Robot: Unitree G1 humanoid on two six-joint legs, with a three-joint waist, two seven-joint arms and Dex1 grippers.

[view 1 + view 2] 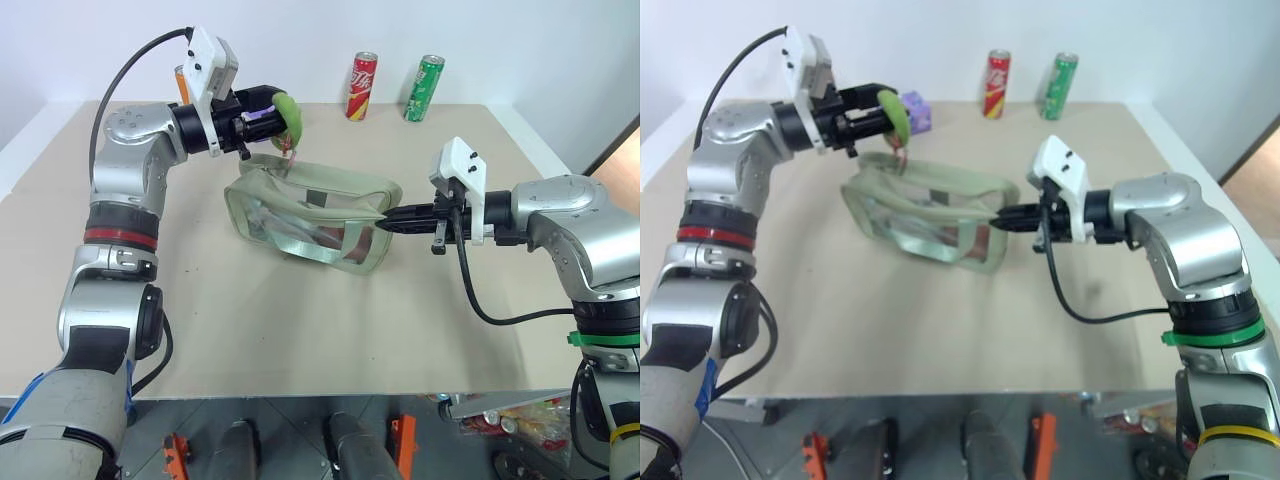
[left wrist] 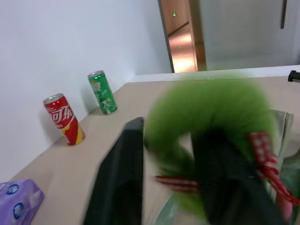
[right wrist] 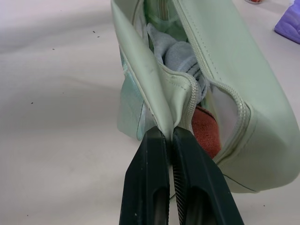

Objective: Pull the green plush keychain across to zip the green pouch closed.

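Your right gripper point(image 1: 384, 224) is pinching the near end of the green pouch point(image 1: 310, 215), its two black fingers point(image 3: 154, 183) closed flat on the fabric edge just beside the zipper's end. It is anchoring the pouch on the table point(image 1: 300, 330) while your left arm is working at the far end.

Your left gripper point(image 1: 268, 113) is sitting at the pouch's far corner with the green plush keychain point(image 1: 290, 118) at its fingertips. In the left wrist view the fingers point(image 2: 119, 183) are standing apart with the plush lying across them, so whether you are gripping it or just letting go, you cannot tell from these pictures.

As for progress: the keychain is hanging over the far corner, away from the anchored end, which suggests the slider is sitting at that end. Yet the right wrist view is showing the zipper teeth parted near your right gripper, with grey cloth and something reddish inside. So the mouth is reading as open at this end, and you are probably looking at a pull across toward the right gripper that is yet to be made, though the head views are not settling how much of the zipper is joined.

The head views are giving you both arms, the pouch's whole outline, and the red can point(image 1: 362, 86) and green can point(image 1: 424, 88) at the table's far edge. The left wrist view is adding the purple tissue pack point(image 2: 16, 201) and the keychain's red checked ribbon point(image 2: 265, 161).
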